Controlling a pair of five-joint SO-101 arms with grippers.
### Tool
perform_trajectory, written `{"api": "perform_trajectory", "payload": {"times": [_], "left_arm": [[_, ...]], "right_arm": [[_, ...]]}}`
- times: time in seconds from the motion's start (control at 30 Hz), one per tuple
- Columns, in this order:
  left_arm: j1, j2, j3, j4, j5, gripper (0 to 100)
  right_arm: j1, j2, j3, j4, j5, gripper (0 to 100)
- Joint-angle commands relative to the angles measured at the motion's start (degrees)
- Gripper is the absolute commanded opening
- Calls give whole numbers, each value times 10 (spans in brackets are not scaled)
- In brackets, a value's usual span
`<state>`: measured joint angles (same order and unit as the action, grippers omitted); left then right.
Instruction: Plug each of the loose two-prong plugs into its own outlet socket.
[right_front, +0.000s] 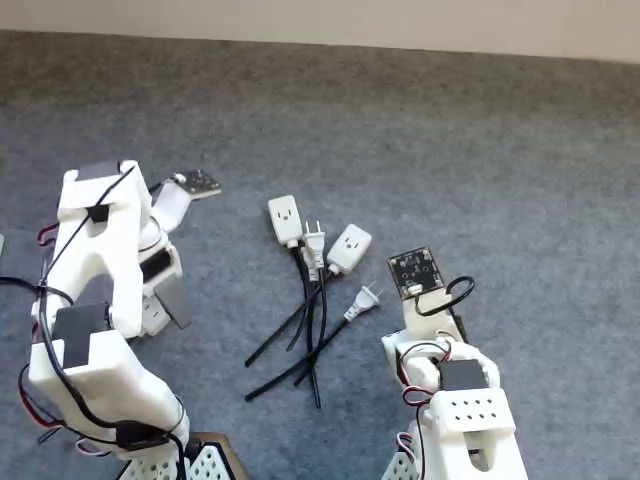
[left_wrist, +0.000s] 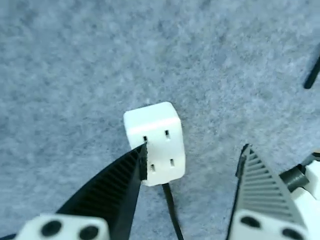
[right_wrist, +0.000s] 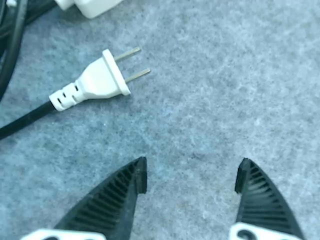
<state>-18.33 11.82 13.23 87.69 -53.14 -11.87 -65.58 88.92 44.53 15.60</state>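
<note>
Hovering open over outlet socket — L pincer, slots clear in wrist view, R pincer open near two-prong plug

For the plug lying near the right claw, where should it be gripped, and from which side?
Take the plug by its white moulded body, from above, the open right claw closing across its two side edges. It lies flat on the carpet with both prongs side by side, so that probably leaves them clear for insertion.
</note>
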Motion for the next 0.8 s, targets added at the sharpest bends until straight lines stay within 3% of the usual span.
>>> {"api": "perform_trajectory", "payload": {"times": [0.0, 0.33, 0.57, 0.77], "left_arm": [[-2, -13, -25, -11, 4, 299], [-32, -12, 35, -111, 4, 301], [-81, -11, 4, -110, 4, 299], [-71, 33, 22, -109, 4, 299]], "right_arm": [[-5, -8, -1, -8, 5, 278], [-5, -8, -1, -8, 5, 278], [-5, -8, -1, -8, 5, 278], [-5, -8, -1, -8, 5, 278]]}}
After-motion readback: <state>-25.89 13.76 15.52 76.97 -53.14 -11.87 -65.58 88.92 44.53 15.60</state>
